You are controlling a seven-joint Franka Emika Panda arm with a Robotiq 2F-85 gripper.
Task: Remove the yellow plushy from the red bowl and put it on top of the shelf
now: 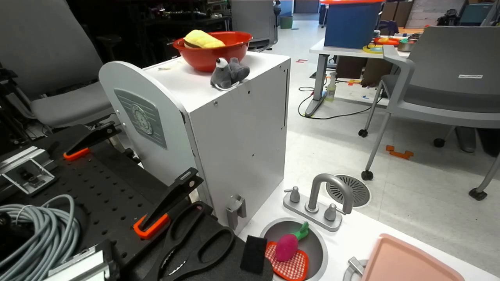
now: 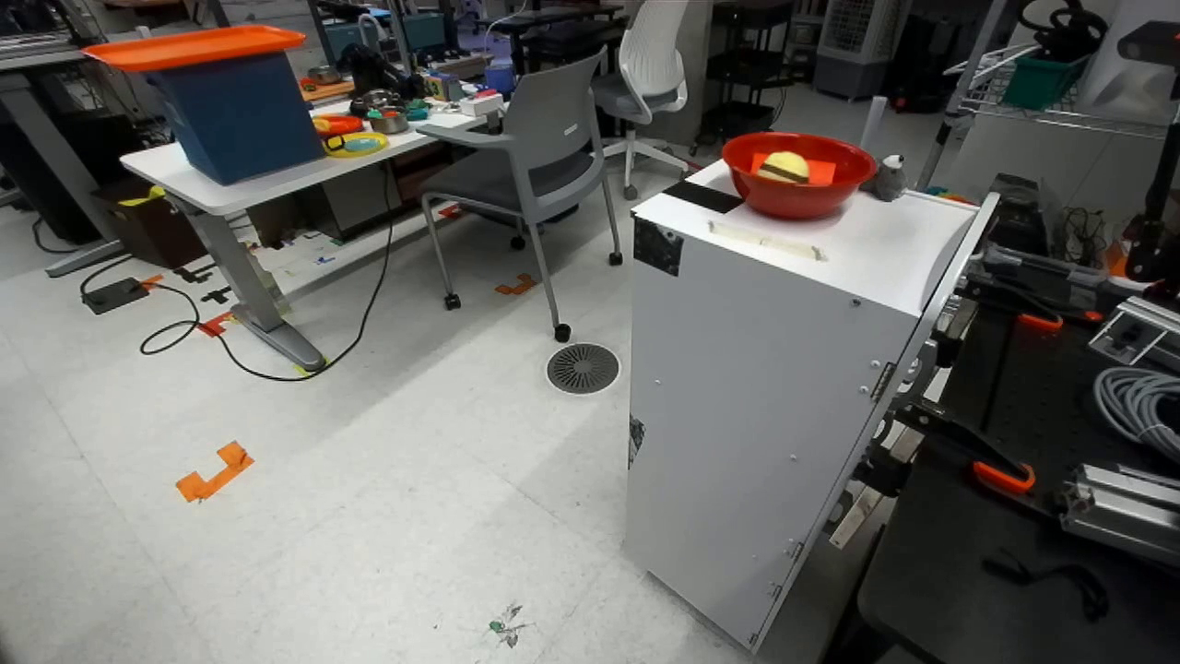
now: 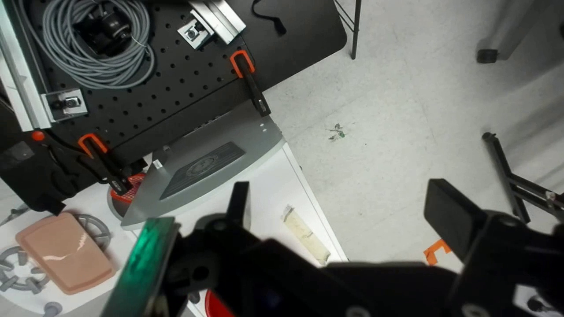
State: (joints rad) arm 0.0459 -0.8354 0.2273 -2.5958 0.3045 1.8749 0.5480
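Plushy lies in the bowl on the far part of the shelf, probably leaving landing room near; the pincer stands wide, presumably for grasping.

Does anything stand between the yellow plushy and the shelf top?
Yes, the red bowl: the yellow plushy lies inside, so it likely must be lifted over the side. A grey toy beside the bowl also takes up room on the shelf top.

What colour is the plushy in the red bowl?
Plushy: mostly yellow, partly dark brown; clearest in an exterior view.
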